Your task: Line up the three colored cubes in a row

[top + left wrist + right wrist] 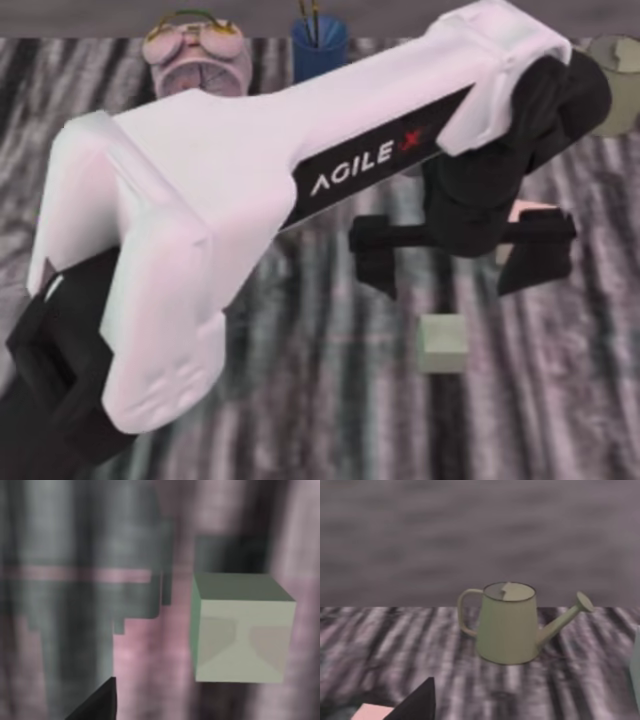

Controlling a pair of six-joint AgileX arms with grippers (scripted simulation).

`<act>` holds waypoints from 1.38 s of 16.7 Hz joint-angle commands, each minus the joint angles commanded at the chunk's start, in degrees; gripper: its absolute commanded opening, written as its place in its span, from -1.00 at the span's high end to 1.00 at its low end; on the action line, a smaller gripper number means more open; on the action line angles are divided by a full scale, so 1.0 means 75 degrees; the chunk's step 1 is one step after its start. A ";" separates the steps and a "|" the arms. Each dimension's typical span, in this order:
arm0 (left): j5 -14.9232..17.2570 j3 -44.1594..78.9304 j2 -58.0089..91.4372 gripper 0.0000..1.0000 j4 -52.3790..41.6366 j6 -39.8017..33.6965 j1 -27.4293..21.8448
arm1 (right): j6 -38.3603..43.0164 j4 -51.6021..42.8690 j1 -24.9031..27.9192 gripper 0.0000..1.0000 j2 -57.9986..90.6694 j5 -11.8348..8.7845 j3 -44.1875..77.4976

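Note:
My left arm reaches across the top view, and its gripper (455,280) hangs open over the table's right half with nothing between its fingers. The small sage-green cube (443,343) (242,640) sits on the table just nearer the front edge than that gripper, apart from it. The pale pink cube (528,212) peeks out from behind the gripper's right-hand finger. It also shows in the right wrist view as a pink cube (370,712) beside one dark fingertip (422,702) of my right gripper, which looks open. The magenta cube is hidden or out of view.
A pink alarm clock (197,55) and a blue pen cup (320,45) stand at the back edge. A pale green watering can (615,80) (507,625) stands at the back right. The left arm's white body covers much of the table's left.

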 joint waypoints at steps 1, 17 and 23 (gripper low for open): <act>-0.0007 -0.0145 -0.0149 -1.00 0.0094 0.0024 0.0075 | 0.0045 -0.0088 0.0015 -1.00 0.0134 0.0007 0.0133; -0.0098 -1.0382 -1.1069 -1.00 0.5963 0.3031 0.4616 | 0.2227 -0.5592 0.1257 -1.00 0.9647 0.0016 0.8291; -0.0001 -1.4631 -1.5355 -1.00 0.8567 0.5224 0.6210 | 0.3133 -0.7924 0.1797 -1.00 1.3955 0.0002 1.1838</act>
